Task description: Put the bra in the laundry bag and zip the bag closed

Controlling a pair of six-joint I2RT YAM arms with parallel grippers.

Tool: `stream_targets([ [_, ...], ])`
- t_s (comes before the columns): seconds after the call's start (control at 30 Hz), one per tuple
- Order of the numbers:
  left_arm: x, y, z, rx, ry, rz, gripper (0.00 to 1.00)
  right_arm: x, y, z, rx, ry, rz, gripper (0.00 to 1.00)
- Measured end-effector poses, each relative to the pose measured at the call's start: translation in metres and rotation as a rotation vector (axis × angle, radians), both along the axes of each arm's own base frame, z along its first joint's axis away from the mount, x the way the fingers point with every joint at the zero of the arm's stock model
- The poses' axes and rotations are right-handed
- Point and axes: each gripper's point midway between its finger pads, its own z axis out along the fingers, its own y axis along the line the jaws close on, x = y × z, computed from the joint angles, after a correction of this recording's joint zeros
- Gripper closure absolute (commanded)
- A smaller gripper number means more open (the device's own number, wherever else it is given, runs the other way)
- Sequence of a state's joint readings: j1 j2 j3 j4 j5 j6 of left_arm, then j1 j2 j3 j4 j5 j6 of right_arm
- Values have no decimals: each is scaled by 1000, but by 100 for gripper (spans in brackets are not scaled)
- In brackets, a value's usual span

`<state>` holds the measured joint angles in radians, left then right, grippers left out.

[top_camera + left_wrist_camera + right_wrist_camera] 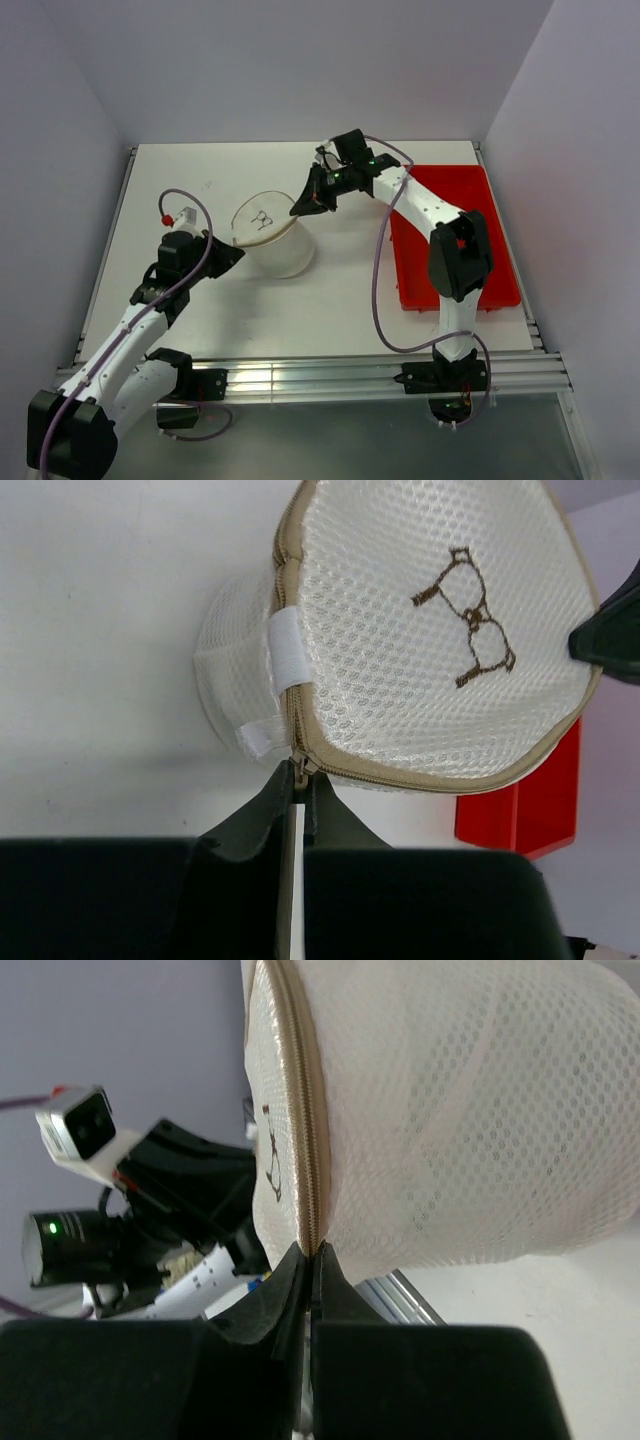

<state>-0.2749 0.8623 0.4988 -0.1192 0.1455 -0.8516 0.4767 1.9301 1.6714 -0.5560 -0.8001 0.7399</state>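
Observation:
The cream mesh laundry bag stands on the table between the arms, its round face with the dark bra outline turned up. In the left wrist view the bag shows a tan zipper closed around the rim. My left gripper is shut on the zipper pull at the bag's edge, beside a white fabric tab. My right gripper is shut on the zipped rim of the bag on the opposite side. The bra is hidden from every view.
A red plastic tray lies at the right of the table, under the right arm; a corner of it shows in the left wrist view. Grey walls close in the table on three sides. The left arm's camera shows in the right wrist view.

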Motion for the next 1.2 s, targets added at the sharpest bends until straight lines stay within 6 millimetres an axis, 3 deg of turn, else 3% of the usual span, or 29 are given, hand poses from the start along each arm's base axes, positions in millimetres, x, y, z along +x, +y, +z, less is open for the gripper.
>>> stream_targets([
  [0.23,3,7,2,-29,-16,17,100,1,3,-4,-2,-8,92,95],
  [0.37,2,6,14,-36,-55,11,100,10,5,4,-23,-29,103,73],
  [0.47,-1,13,19,-7,-58,44,100,35,-4,16,-86,-108,34,58],
  [0.53,-6,2,24,4,-65,15,100,47,-12,24,-116,-152,-21,43],
  [0.63,-16,-26,31,10,-73,-71,100,54,-29,25,-185,-168,-118,42],
  [0.8,-35,-71,23,7,-50,-209,100,20,-45,15,-253,-123,-216,42],
  [0.87,-38,-82,17,11,-39,-231,100,-10,-44,10,-246,-76,-229,42],
  [1.03,-43,-102,6,23,-20,-267,100,-60,-28,2,-204,-14,-237,42],
  [1.2,-46,-111,9,13,-37,-280,100,-74,1,-4,-180,7,-217,42],
])
